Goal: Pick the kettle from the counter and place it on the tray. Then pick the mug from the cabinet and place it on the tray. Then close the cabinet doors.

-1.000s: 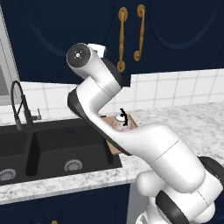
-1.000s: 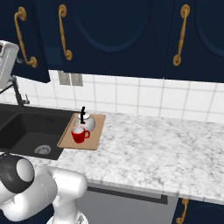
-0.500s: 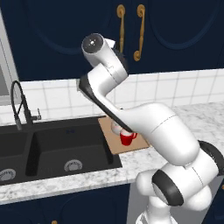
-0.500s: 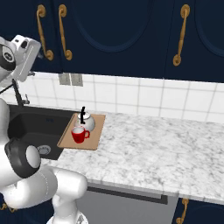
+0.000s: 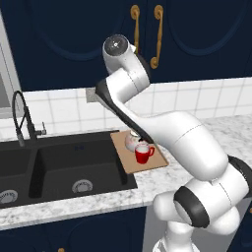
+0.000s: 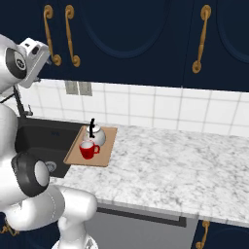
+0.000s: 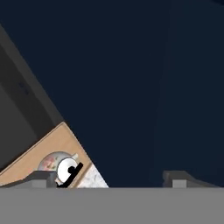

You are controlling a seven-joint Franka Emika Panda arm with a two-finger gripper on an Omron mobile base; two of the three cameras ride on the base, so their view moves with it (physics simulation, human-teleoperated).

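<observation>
Right base view showed the small round white-silver kettle with the black arched handle (image 6: 96, 136) and the glossy red mug (image 6: 87, 149) both standing upright on the flat light-brown wooden tray (image 6: 108, 146). The mug was in front of the kettle and just beside it, perhaps touching. The tray lay on the white-grey speckled stone counter (image 6: 170, 165), against the edge of the black double sink (image 5: 74, 162).

Above them, the tall dark navy cabinet doors (image 6: 126, 39) with their curved brass-gold handles (image 6: 70, 34) looked shut, though I could not tell whether every door sat fully flush. The two-finger gripper (image 7: 113, 179) was raised close to a navy door face, its fingertips (image 7: 43, 178) spread wide and holding nothing, with the kettle and tray far below it in the hand view.

The likeliest trouble seemed to be this:

- A door left slightly ajar would leave the last step undone if the hand backed off too early.
- The spread fingers could catch a brass handle and drag the door open as the hand left.
- The white arm (image 5: 162, 133) crossed low over the tray, so a careless swing might nudge the mug or kettle towards the sink.
</observation>
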